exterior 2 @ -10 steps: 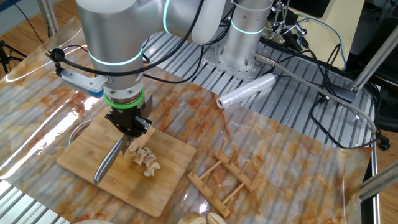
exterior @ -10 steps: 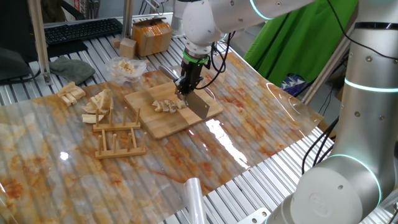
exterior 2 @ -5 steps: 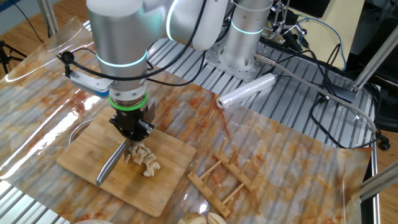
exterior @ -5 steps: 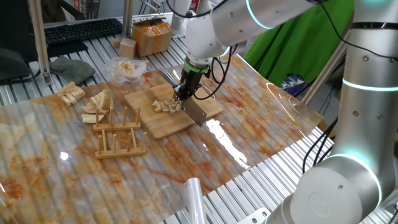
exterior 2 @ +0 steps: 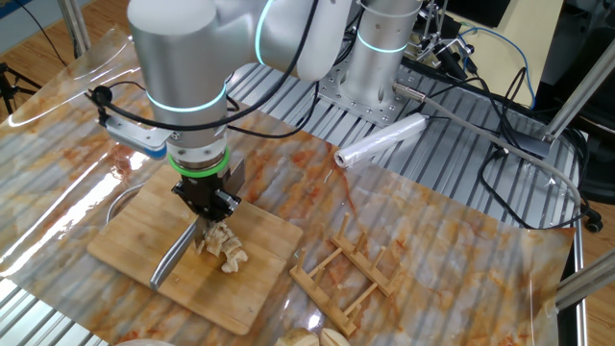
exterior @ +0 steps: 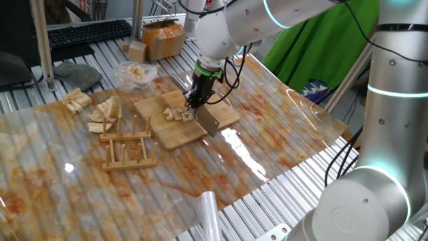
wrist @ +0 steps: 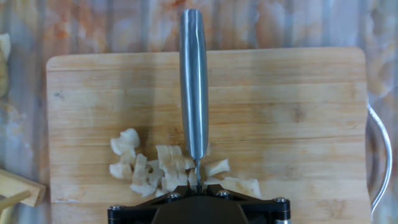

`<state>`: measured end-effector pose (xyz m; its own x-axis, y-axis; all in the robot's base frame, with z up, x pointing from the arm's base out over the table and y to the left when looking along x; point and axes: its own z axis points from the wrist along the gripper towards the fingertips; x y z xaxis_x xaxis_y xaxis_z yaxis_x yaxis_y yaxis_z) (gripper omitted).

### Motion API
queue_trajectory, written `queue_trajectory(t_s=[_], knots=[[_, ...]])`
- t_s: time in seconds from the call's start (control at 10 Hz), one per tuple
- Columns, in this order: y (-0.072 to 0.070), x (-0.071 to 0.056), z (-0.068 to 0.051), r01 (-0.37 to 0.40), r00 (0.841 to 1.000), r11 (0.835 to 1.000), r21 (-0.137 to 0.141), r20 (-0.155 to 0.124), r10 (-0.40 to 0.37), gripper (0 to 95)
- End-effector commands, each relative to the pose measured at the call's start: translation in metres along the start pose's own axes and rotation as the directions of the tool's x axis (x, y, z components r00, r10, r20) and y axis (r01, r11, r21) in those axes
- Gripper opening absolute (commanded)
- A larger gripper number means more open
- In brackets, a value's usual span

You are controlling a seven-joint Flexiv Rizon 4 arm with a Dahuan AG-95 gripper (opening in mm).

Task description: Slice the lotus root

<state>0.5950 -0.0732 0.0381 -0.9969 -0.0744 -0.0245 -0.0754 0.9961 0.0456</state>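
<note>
On wooden board [wrist: 298, 112], centre of marbled surface [exterior: 267, 147]: gripper [exterior 2: 206, 206] pointing straight down, jaws fully closed on the top of the knife's blade, blade edge-down among lotus root [wrist: 163, 169]. Lotus root already a cluster of small cream bits, spread on either side of blade, on the half of board nearest the hand camera (contact between edge and board not resolvable).

Risks, as judged from this pose:
- Scatter of pieces off board edge, caused by blade pushing loose bits sideways rather than cutting.
- Uneven or missed cuts, caused by nothing pinning the small pieces; likely rolling or sticking to steel.
- Blade twist in the grip, caused by thin smooth metal blade held by two fingers only.
- Board sliding on glossy sheet under downward force.

Materials and shapes:
- Board: rectangular, rounded corners, pale bamboo grain, matt.
- Knife: brushed steel, one-piece, long slim profile seen edge-on.
- Lotus root: irregular chunks, moist-looking, cream to pale beige.
- Surface: glossy, orange-veined, ribbed beneath, reflective.
- Slotted wooden rack [exterior: 127, 148] just beside board; tan wedge pieces [exterior: 103, 114] beyond it.
</note>
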Motion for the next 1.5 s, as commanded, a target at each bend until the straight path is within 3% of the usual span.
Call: queue_trajectory(t_s=[0.1, 0.4, 0.5, 0.7, 1.1, 1.5], knots=[[0.001, -0.003, -0.004, 0.014, 1.000, 1.000, 0.000, -0.002, -0.014, 0.0], [0.000, -0.003, -0.013, 0.017, 1.000, 1.000, 0.011, -0.008, -0.017, 0.0], [-0.002, -0.002, -0.023, 0.024, 1.000, 1.000, 0.016, -0.020, -0.023, 0.0], [-0.005, -0.002, -0.028, 0.036, 0.999, 0.999, 0.021, -0.026, -0.035, 0.0], [-0.017, -0.004, -0.028, 0.066, 0.998, 0.998, 0.020, -0.023, -0.066, 0.0], [-0.018, -0.004, -0.024, 0.077, 0.997, 0.997, 0.018, -0.022, -0.077, 0.0]])
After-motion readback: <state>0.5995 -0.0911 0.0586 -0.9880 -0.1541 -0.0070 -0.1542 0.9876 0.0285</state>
